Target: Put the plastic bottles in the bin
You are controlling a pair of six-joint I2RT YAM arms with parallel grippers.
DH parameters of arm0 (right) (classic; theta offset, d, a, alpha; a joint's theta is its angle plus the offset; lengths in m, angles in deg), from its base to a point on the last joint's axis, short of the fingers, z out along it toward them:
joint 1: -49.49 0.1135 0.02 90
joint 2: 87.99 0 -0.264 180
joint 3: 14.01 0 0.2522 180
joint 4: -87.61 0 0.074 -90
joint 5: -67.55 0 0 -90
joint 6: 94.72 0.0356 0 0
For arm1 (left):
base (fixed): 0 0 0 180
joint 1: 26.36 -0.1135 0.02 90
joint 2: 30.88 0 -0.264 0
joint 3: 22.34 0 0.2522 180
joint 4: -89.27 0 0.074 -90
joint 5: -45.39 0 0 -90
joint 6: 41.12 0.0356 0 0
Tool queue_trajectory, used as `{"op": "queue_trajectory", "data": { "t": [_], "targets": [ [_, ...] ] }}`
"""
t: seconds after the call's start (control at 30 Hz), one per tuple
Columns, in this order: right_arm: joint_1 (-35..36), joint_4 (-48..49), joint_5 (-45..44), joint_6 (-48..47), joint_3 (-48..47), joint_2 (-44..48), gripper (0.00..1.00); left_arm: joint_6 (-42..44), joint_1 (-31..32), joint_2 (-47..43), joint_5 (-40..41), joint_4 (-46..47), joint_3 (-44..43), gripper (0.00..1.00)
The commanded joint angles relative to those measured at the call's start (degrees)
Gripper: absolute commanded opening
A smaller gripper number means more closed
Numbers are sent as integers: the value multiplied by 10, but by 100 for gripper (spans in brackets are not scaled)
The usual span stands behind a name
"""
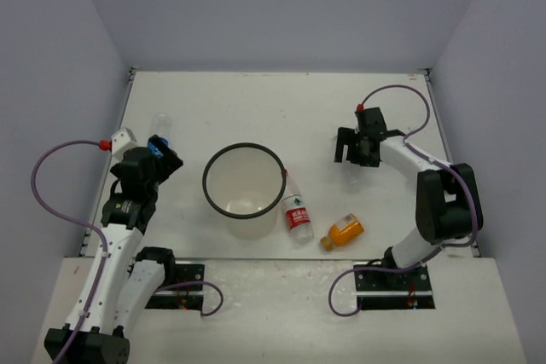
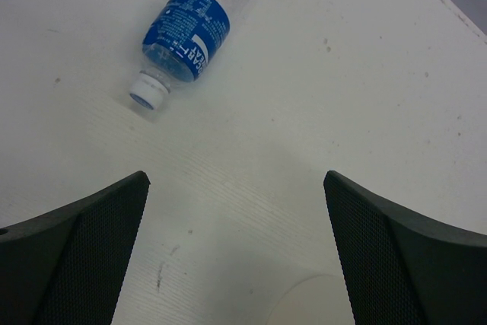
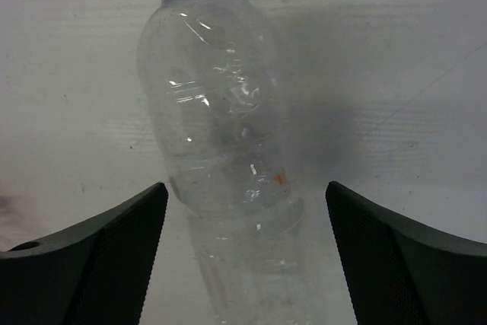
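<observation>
White bin (image 1: 249, 226) sits mid bench (image 1: 213, 100) & no bottle shows inside it, so I think the job has hardly begun. I can see four bottles out on the bench, all lying down.

Blue-label bottle (image 2: 189, 28) is far L, just ahead of the left gripper (image 2: 236, 241), not touching it. That gripper is wide open w/ nothing in it. Clear bottle (image 3: 217, 135) lies right under the right gripper (image 3: 246, 211), in between its two fingers. The fingers are spread apart & are not squeezing it. Red-and-white bottle (image 1: 297, 213) lies tight beside the bin on its R side; looks like it touches the wall, can't be sure. Orange bottle (image 1: 345, 230) is near that one, a bit more to the R.

Left to do: all four need a lift & a drop in the bin. R arm looks closest to a grab. Bin mouth is much wider than any bottle, so dropping should be easy.

Not much in the way. Purple cables (image 1: 34, 178) loop by each arm. Red-and-white bottle hugs the bin, so a gripper going for it could bump the bin.
</observation>
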Motion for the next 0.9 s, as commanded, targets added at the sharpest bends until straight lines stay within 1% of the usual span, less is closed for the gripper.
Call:
{"op": "queue_trajectory", "data": {
  "t": [0.0,0.03,0.07,0.1,0.17,0.2,0.23,0.4,0.5,0.73,0.77,0.87],
  "targets": [
    [3,-1,-31,15,-7,-10,76,-13,-3,-15,-9,15,1,100],
    [3,-1,-32,16,-8,-8,64,-14,-3,-17,-9,14,1,100],
    [3,-1,-33,18,-8,-5,49,-14,-3,-20,-7,12,0,100],
    [3,-1,-33,19,-7,0,36,-14,-3,-23,-4,8,-2,100],
    [3,-2,-34,19,-6,13,23,-15,-3,-25,0,0,-5,100],
    [3,-3,-34,20,-6,18,17,-15,-3,-27,2,-5,-7,100],
    [3,-5,-35,19,-6,26,14,-15,-3,-29,5,-10,-9,100],
    [3,-23,-35,15,-13,76,12,-15,-3,-38,0,-18,-11,100],
    [2,-31,-12,5,-22,138,11,-15,-3,-45,-6,-21,-11,100],
    [46,35,162,5,-60,343,9,-17,-3,-48,-10,-22,-11,100],
    [60,55,193,5,-64,373,9,-18,-3,-48,-11,-22,-11,100],
    [126,159,318,-17,-67,408,12,-21,-3,-46,-14,-21,-10,100]
  ]
}}
